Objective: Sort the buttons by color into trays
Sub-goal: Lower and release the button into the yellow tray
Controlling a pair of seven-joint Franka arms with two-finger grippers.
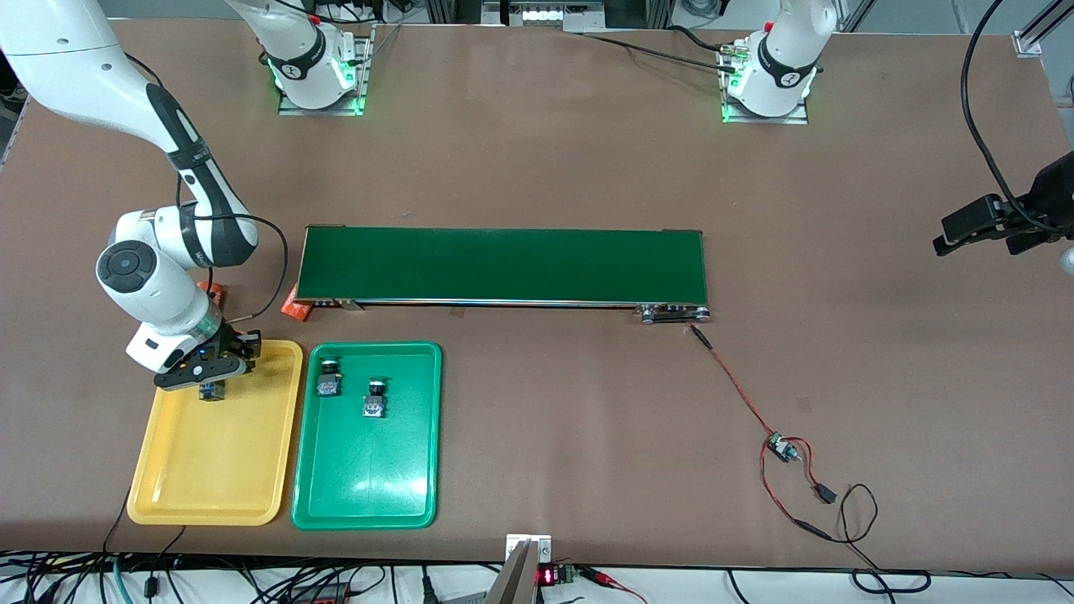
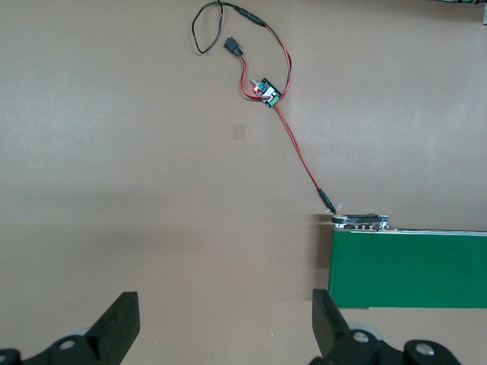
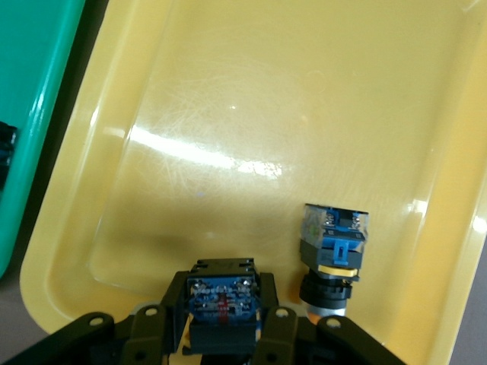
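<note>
My right gripper (image 3: 221, 319) is clamped on the blue-and-black body of a button (image 3: 221, 300), hanging low over the yellow tray (image 1: 214, 470) at the end farther from the front camera. A second button (image 3: 332, 251), with what looks like a yellow collar, already lies on its side on the tray floor just beside the held one. Two more buttons (image 1: 328, 377) (image 1: 374, 398) lie in the green tray (image 1: 369, 486) alongside, so I judge this to be the last piece of the sort.

To finish well, I would lower until the body nearly meets the plastic, keep clear of the neighbouring button so the fingers do not knock it, then part the jaws slowly and lift straight up. A drop from height could send the piece bouncing over the shallow rim.

My left gripper (image 2: 221, 323) waits with its fingers spread wide, above bare table (image 2: 114, 152) off the left arm's end of the conveyor belt (image 1: 502, 264), holding nothing.
</note>
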